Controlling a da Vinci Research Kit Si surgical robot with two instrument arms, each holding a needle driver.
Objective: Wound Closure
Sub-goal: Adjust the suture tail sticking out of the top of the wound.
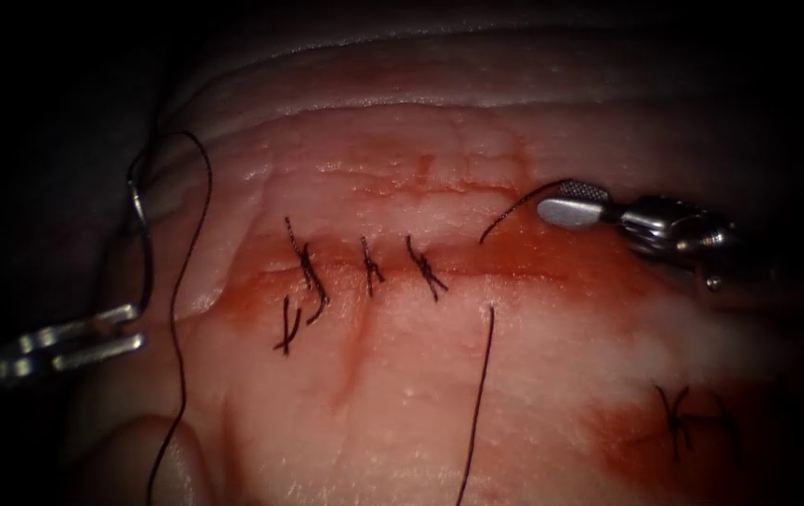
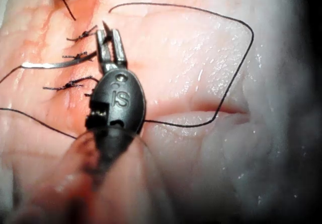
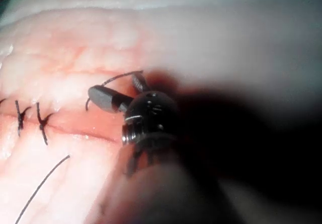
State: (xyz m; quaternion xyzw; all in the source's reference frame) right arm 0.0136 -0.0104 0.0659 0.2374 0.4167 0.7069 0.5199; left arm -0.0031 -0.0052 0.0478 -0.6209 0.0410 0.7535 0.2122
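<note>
Left tool point(image 1: 126, 330) at nine o'clock clamps the needle point(image 1: 142, 245) near one end, clear of the tissue point(image 1: 402, 394); right tool point(image 1: 573, 202) at three o'clock, jaws parted, touching the thread point(image 1: 513, 212) tail; slack thread could snag the knots point(image 1: 369, 267).

A surgical training lab: a pale pink slab of pork tissue point(image 1: 402, 375) lies under endoscope light amid darkness, its stained horizontal cut point(image 1: 477, 258) partly closed with dark knotted stitches point(image 1: 369, 267), while two slim steel wristed instruments point(image 1: 646, 220) point(image 1: 83, 342) work over it.
</note>
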